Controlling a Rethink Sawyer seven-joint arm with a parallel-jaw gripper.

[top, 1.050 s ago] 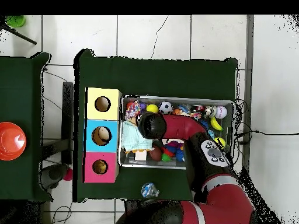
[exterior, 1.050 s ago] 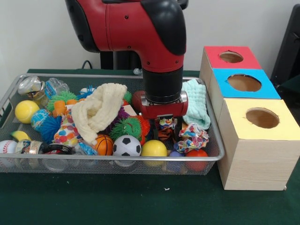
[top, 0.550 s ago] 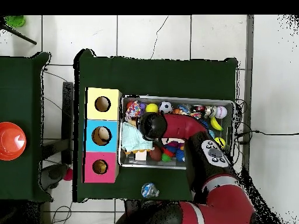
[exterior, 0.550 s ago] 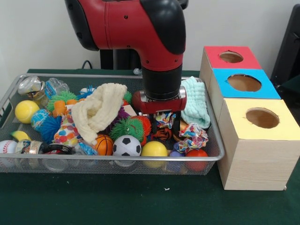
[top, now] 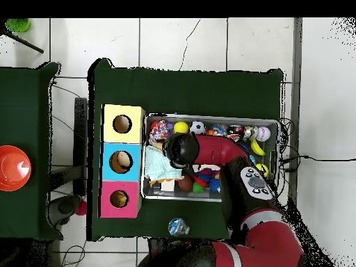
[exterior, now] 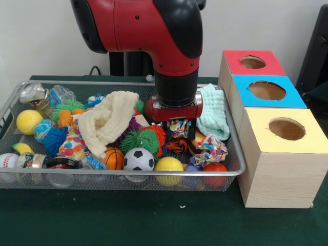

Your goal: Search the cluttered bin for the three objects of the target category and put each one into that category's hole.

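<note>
Robot arm hovering over a patterned cloth in a crowded toy bin

A red and black robot arm [exterior: 154, 36] reaches down from the top of the front view into a silver wire mesh bin [exterior: 233, 148] at centre left. Its gripper [exterior: 179, 134] has its dark fingers open just above a small multicoloured patterned cloth bundle [exterior: 179, 128], which lies below them in the pile. My reading is that the pick is still to be made.

Around it lie a cream knitted cloth [exterior: 107, 123], a mint green knitted cloth [exterior: 214, 113], a second multicoloured cloth bundle [exterior: 210, 149], a black and white football toy [exterior: 138, 160], a yellow ball [exterior: 168, 165] and spiky green and orange balls.

At right stand 3 pale wooden boxes with round holes, topped red [exterior: 252, 62], blue [exterior: 266, 90] and yellow [exterior: 286, 128]. The next move probably calls for closing on the cloth and raising it clear of the bin's rim, then carrying it right to a hole; which hole I cannot tell.

Everything rests on a dark green table covering [exterior: 154, 220]. A plain pale wall [exterior: 41, 46] stands behind. The overhead view shows a white tiled floor [top: 208, 42].
</note>
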